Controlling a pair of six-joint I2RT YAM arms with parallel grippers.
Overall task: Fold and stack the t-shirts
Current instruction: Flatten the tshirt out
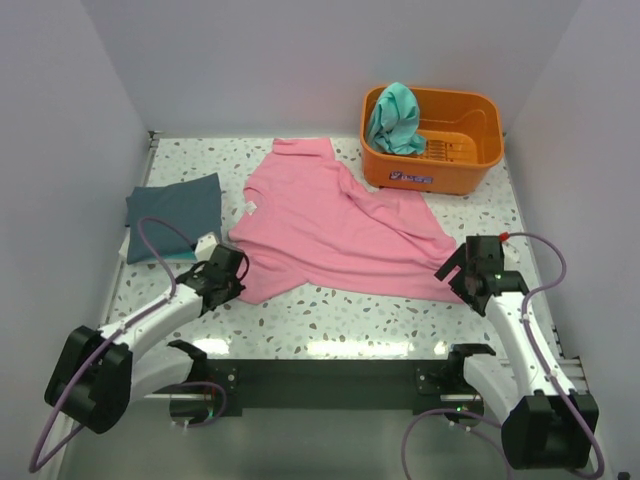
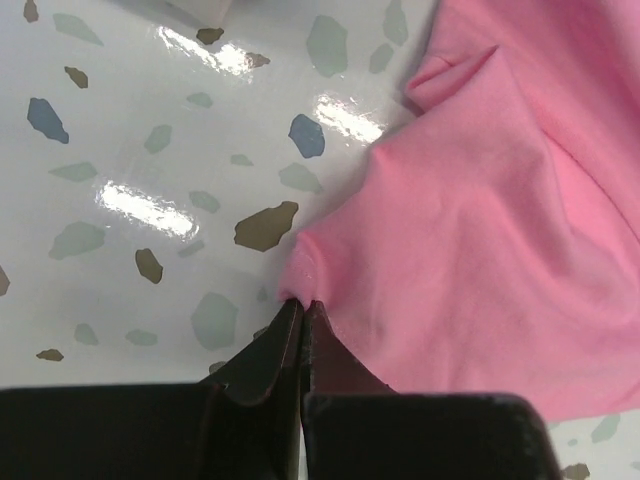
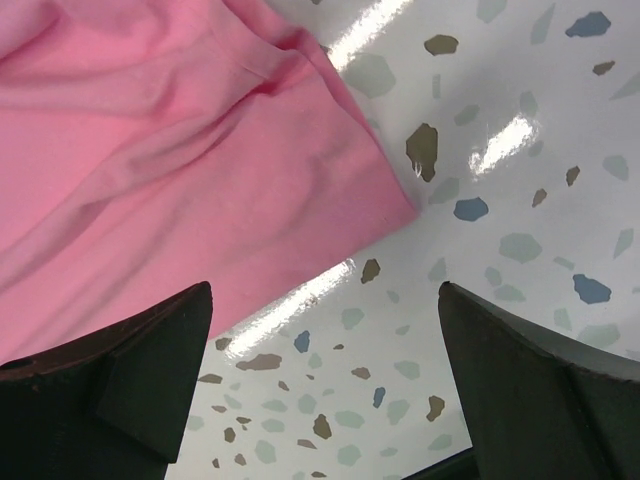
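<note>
The pink t-shirt point(image 1: 330, 225) lies spread and rumpled across the middle of the table. My left gripper point(image 1: 236, 270) is shut on its near left sleeve tip; the left wrist view shows the closed tips point(image 2: 301, 305) pinching a fold of pink cloth point(image 2: 480, 230). My right gripper point(image 1: 460, 275) is open and empty, just above the table by the shirt's near right corner point(image 3: 180, 160). The dark slate blue-grey t-shirt point(image 1: 172, 212) lies folded at the far left. The teal green t-shirt point(image 1: 395, 118) hangs bunched in the orange basket point(image 1: 470, 165).
The orange plastic basket stands at the back right. White walls close in the table on the left, back and right. Speckled terrazzo tabletop point(image 1: 330, 320) shows along the near edge between the arms.
</note>
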